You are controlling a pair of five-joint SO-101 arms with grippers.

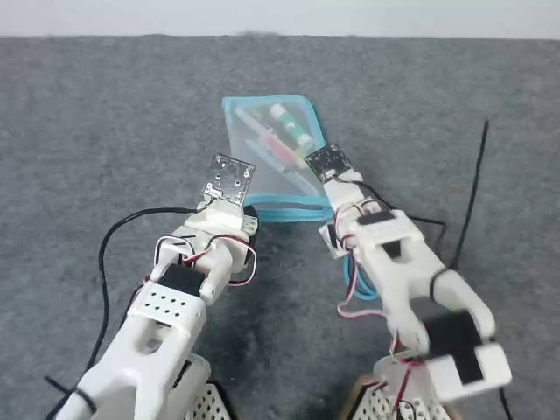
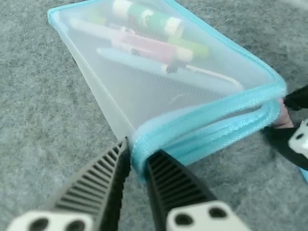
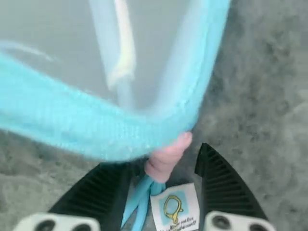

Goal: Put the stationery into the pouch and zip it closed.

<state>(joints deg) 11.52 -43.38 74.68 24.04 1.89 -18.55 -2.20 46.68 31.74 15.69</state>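
A see-through pouch (image 1: pixel 271 171) with cyan zip trim lies on the grey mat between both arms. Several pens (image 1: pixel 284 131) rest inside it; in the left wrist view the pens (image 2: pixel 149 41) show through the pouch (image 2: pixel 144 91) wall. My left gripper (image 2: pixel 138 166) is shut on one end of the cyan zip edge. At the other end my right gripper (image 3: pixel 166 180) stands open around a pink zip pull (image 3: pixel 166 156), which rests against one finger. The zip runs between the two grippers.
A cyan strap (image 3: pixel 139 202) and a white label (image 3: pixel 173 209) hang from the pull, and the strap (image 1: pixel 354 280) runs under the right arm. Black cables (image 1: pixel 477 184) trail over the grey mat (image 1: pixel 105 131) on both sides.
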